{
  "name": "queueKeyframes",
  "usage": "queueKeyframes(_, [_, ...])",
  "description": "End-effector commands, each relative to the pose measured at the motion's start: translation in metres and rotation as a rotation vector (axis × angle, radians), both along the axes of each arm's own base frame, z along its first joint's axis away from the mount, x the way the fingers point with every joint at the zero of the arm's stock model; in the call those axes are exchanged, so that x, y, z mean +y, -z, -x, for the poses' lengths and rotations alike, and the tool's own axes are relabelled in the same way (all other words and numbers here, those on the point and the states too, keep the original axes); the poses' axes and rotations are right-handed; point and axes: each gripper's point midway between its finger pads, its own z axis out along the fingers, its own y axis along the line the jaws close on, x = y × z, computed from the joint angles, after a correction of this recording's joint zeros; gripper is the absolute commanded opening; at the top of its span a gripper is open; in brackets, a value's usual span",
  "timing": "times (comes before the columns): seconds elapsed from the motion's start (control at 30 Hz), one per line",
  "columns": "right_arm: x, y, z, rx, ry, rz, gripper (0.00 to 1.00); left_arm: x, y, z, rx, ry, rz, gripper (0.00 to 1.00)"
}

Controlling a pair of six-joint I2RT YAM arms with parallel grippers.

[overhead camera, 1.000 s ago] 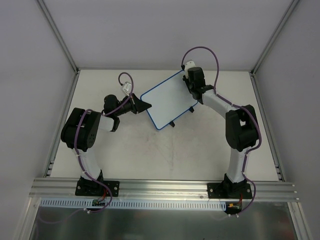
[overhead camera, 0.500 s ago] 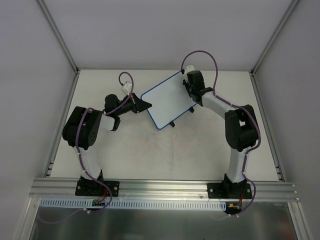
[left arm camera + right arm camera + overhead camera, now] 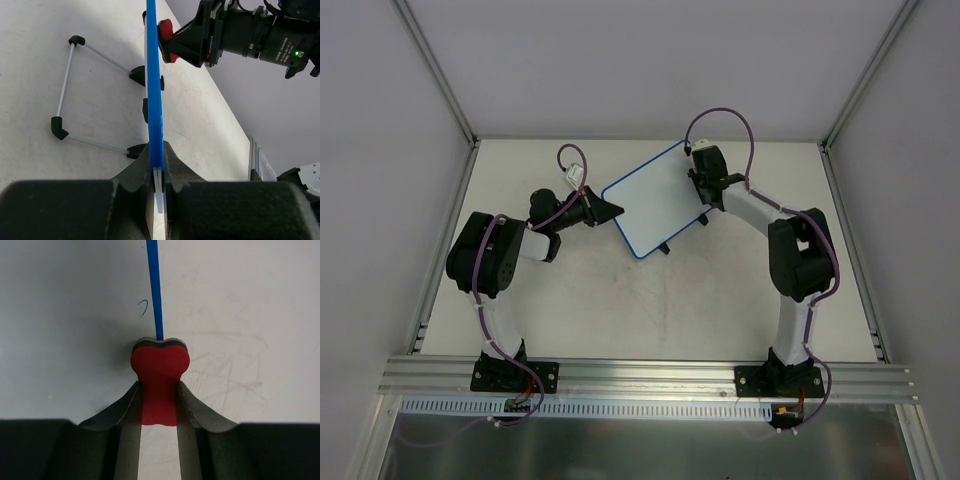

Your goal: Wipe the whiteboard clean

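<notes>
While left jaws pinch the blue-rimmed whiteboard [image 3: 655, 200], right jaws clamp a red bone-shaped eraser [image 3: 160, 365].

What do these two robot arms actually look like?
The left arm and right arm alternate white tubular links with bulky black joint housings, on black base plates. A purple cable loops along each. The jaws are matte black tapered wedges. The right wrist shows white lettering and a green light.

A flat, pale bench [image 3: 650, 300] with faint grey smudges is seen. On it a white board with a thin blue rim [image 3: 655, 200] is propped up by a thin wire stand with black tips [image 3: 64, 82].
</notes>
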Motion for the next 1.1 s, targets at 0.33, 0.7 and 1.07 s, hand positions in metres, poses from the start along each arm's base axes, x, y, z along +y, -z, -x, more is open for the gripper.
queueKeyframes(0.33, [0.016, -0.031, -0.045, -0.047, 0.001, -0.008, 0.0, -0.009, -0.038, 0.004, -0.199, 0.067, 0.027, 0.0])
queueKeyframes(0.7, [0.025, -0.041, -0.051, -0.058, -0.031, -0.04, 0.0, -0.009, -0.039, 0.004, -0.199, 0.07, 0.027, 0.0])
queueKeyframes(1.07, [0.011, -0.023, -0.034, -0.01, -0.009, 0.0, 0.0, -0.009, -0.039, 0.005, -0.198, 0.07, 0.026, 0.0])
